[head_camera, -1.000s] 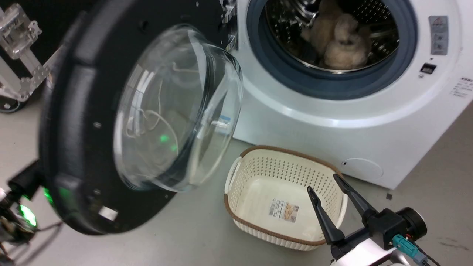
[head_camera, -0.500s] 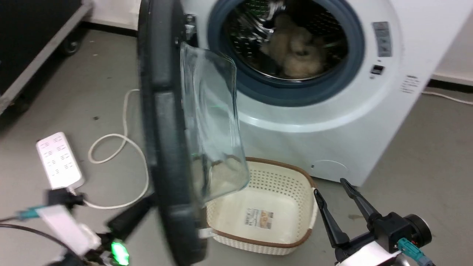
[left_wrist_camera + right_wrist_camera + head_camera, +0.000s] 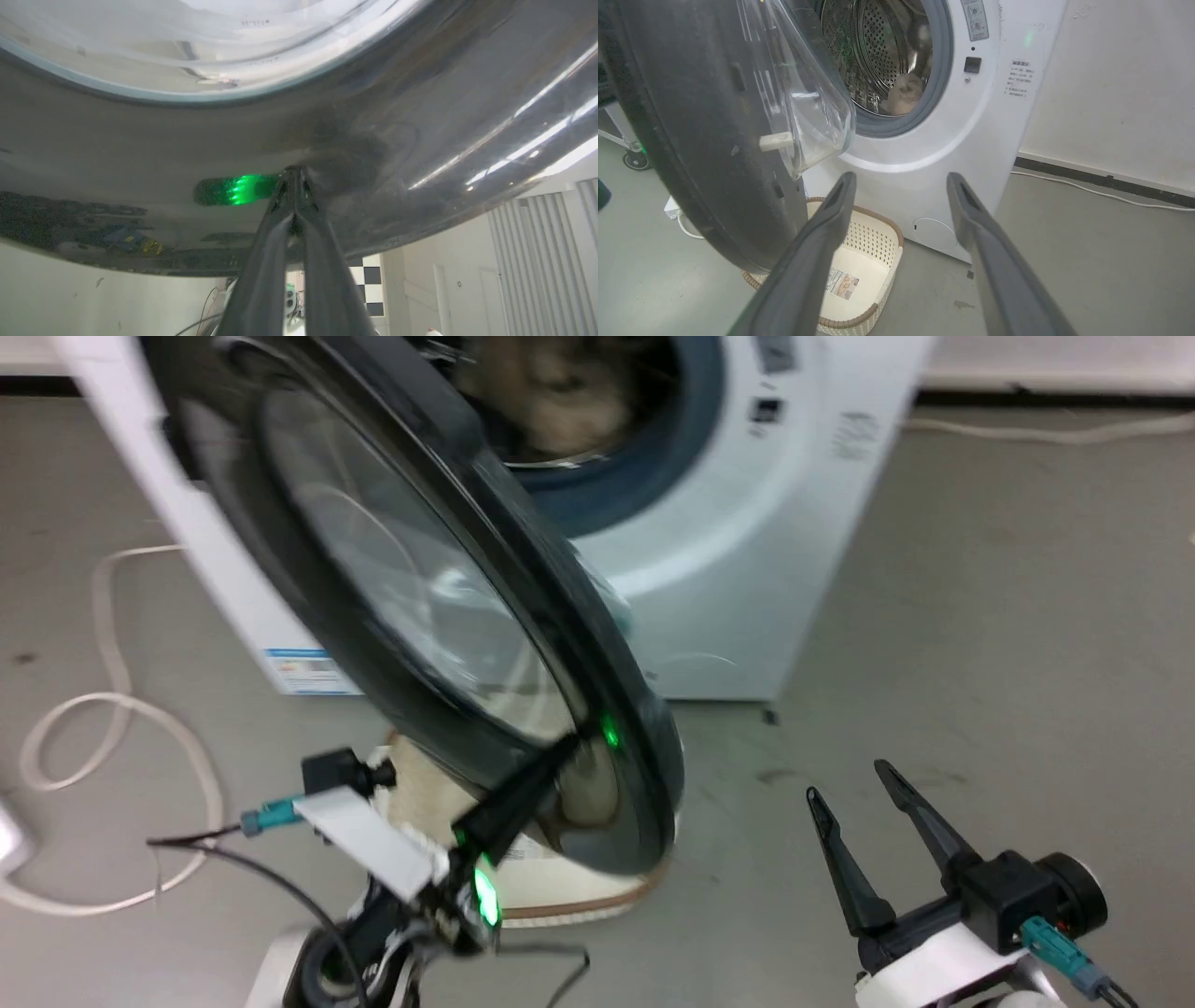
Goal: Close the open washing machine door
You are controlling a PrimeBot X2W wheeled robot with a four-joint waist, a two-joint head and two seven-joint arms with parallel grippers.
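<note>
The steel drum (image 3: 878, 56) of the washing machine (image 3: 985, 140) holds a fluffy beige bundle (image 3: 906, 93), lying low in it. On the floor just in front of the machine sits a cream perforated laundry basket (image 3: 892, 261) with a label sticker (image 3: 843, 283) on its bottom.

The right wrist view takes the washing machine door (image 3: 691, 140) from its inner side: the clear glass bowl bulges toward the drum opening, and the door stands partway open, hinged at that view's left. The head view, somewhat blurred, takes the door (image 3: 420, 597) from its glossy outer face, and there it covers much of the basket (image 3: 579, 905). The left wrist view is pressed close to the door (image 3: 140, 154), where a green light is mirrored in the black gloss.

The left gripper (image 3: 569, 742) is clenched with nothing between its fingers, and its tip touches the door's outer face near the lower rim, just below the window's edge (image 3: 293, 170). The right gripper (image 3: 846, 779) is released, fingers spread, well to the right of the door and apart from it, above the bare floor. From its own camera (image 3: 901, 177) it points toward the machine's lower front.
</note>
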